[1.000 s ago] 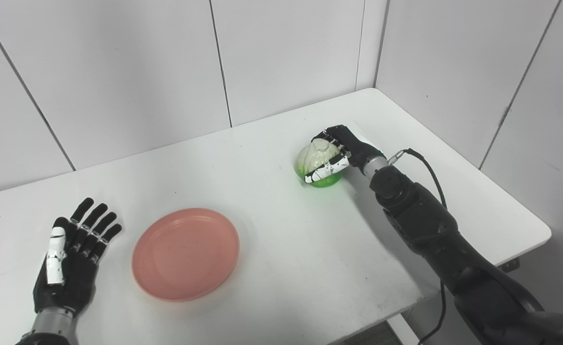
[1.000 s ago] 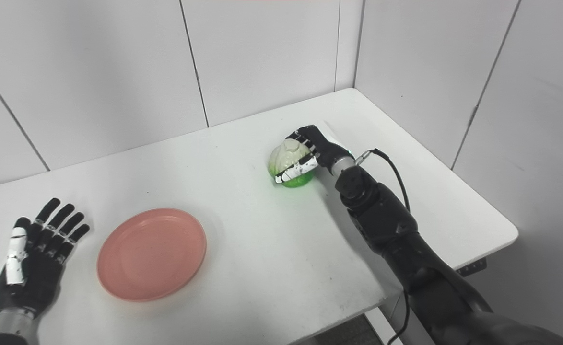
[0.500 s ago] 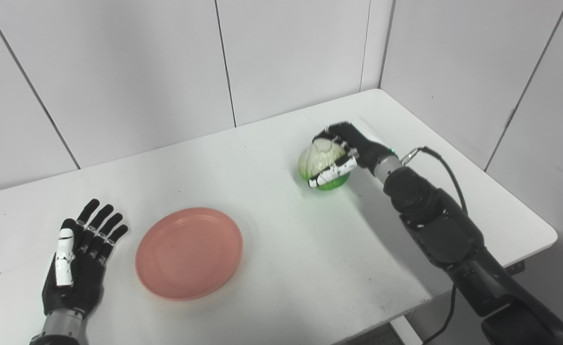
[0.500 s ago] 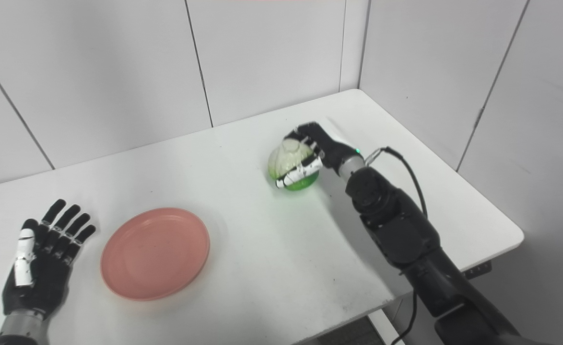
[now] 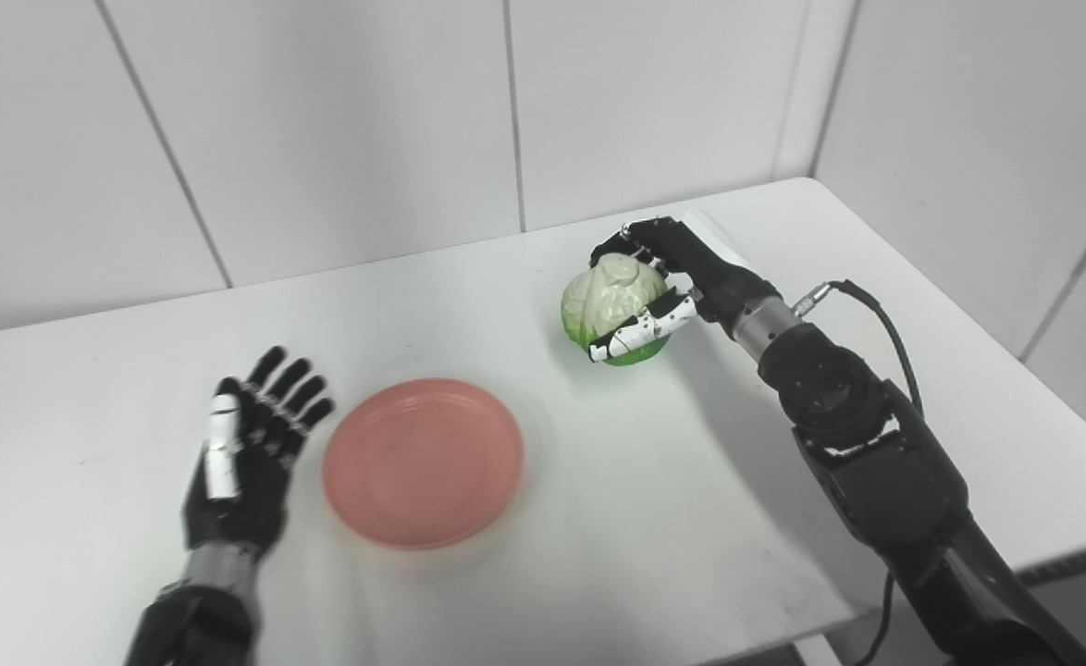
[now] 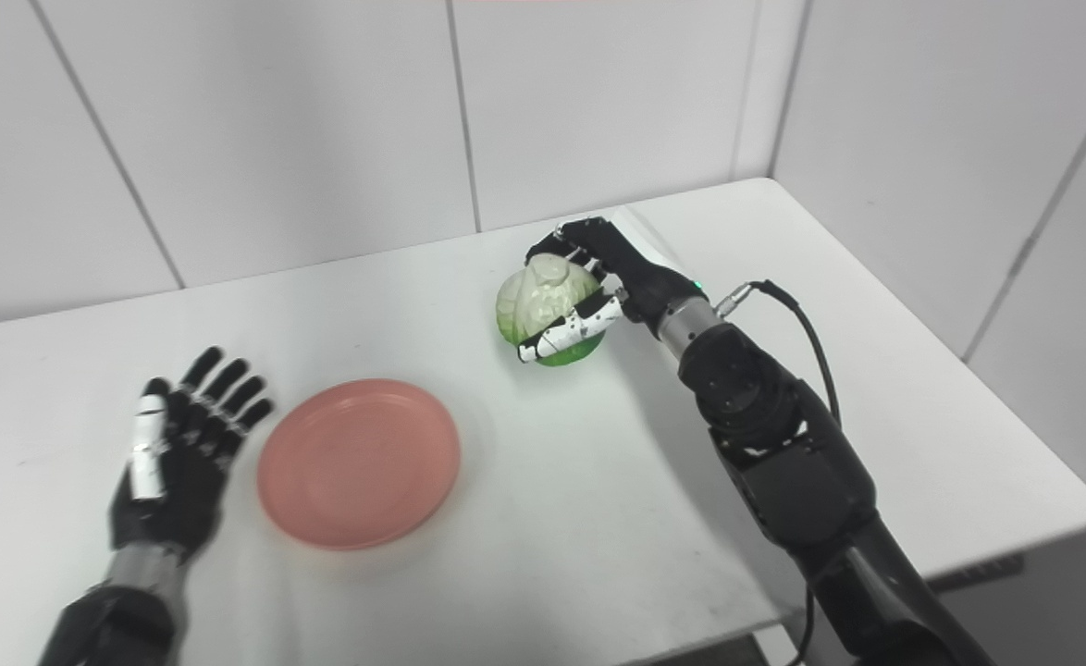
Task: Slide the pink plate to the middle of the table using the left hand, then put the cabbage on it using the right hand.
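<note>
One white table (image 5: 524,573) carries one pink plate (image 5: 423,461) and one cabbage (image 5: 613,310), the cabbage lying beyond the plate toward the far right corner. Two robot hands show: the left hand (image 5: 245,462) just left of the plate, the right hand (image 5: 671,282) at the cabbage.

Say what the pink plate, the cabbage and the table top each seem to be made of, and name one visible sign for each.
Pink plate: probably plastic, matte, with even colour and a thin raised rim.
Cabbage: looks like a moulded plastic model, with a glossy, bright green base and pale veined leaves; a real one cannot be ruled out.
Table: smooth white laminate or plastic, with a faint sheen and rounded corners.
</note>
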`<state>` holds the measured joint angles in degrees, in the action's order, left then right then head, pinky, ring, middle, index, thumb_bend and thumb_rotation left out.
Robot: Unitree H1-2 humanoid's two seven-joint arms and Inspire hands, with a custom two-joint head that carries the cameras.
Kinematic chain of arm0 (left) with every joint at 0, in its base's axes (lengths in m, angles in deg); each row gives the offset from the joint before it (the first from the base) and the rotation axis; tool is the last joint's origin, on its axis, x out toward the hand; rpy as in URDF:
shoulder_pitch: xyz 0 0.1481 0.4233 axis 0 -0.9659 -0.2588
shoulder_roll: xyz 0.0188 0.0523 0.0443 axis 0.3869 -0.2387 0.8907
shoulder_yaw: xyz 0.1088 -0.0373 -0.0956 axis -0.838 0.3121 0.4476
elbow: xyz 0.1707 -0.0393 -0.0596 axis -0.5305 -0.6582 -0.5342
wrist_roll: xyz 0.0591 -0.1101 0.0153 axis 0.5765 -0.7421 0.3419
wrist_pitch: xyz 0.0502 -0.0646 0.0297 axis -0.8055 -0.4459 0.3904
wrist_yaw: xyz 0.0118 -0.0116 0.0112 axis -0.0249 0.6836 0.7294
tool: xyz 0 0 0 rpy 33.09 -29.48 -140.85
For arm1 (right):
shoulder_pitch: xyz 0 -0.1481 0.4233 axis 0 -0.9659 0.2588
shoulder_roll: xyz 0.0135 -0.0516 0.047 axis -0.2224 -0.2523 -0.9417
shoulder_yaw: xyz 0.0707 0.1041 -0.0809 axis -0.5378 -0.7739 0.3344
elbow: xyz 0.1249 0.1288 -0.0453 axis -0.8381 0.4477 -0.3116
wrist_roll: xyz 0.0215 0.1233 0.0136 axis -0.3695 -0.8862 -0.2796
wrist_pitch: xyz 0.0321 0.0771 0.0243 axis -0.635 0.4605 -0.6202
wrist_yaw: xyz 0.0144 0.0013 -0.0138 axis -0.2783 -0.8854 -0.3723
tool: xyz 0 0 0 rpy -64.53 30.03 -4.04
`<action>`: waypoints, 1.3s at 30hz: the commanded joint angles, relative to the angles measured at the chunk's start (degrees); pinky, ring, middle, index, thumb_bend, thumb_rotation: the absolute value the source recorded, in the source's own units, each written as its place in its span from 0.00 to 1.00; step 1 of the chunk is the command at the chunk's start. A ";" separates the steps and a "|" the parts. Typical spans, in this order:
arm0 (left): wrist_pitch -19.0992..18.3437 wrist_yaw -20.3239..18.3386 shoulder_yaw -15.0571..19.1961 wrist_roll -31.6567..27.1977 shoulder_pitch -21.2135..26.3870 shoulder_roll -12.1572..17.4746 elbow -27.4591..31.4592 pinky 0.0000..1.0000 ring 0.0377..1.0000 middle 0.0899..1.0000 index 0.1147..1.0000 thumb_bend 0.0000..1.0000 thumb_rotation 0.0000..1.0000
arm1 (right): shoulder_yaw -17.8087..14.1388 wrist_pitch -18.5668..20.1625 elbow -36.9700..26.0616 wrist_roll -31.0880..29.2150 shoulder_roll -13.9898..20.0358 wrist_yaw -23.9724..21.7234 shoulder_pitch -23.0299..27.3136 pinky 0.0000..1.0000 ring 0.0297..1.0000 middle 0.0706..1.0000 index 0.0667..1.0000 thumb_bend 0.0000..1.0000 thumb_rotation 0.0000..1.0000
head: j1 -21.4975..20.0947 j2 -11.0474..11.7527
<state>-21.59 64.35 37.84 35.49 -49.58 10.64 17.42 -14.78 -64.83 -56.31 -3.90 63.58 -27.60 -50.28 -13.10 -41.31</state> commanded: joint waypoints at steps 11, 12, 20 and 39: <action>-4.34 6.07 -2.97 4.42 -1.12 -4.88 0.12 0.88 0.87 0.86 0.84 0.39 1.00 | 7.22 -6.30 6.47 1.23 -8.60 0.28 5.60 0.34 0.39 0.42 0.48 0.53 0.00 | 12.24 0.31; -4.20 6.41 -3.01 4.72 -1.03 -5.17 -0.05 0.88 0.87 0.86 0.84 0.39 1.00 | 7.58 -7.01 7.59 0.94 -9.35 0.24 5.60 0.35 0.39 0.42 0.48 0.53 0.00 | 12.65 0.38; -3.79 7.46 -2.61 5.64 -0.11 -6.74 -1.37 0.88 0.87 0.86 0.84 0.38 1.00 | 9.99 -12.52 14.05 2.19 -12.41 0.98 5.68 0.39 0.42 0.43 0.46 0.53 0.00 | 15.63 0.22; -3.45 7.50 -2.35 6.52 0.10 -7.07 -1.50 0.86 0.86 0.85 0.83 0.37 1.00 | 13.01 -19.89 21.90 6.84 -14.57 3.88 6.13 0.35 0.38 0.41 0.49 0.53 0.00 | 14.63 -0.54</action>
<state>-22.76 70.82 35.70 41.25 -48.19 3.53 17.70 -2.01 -82.11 -34.30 2.34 49.07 -24.54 -46.59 1.67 -41.83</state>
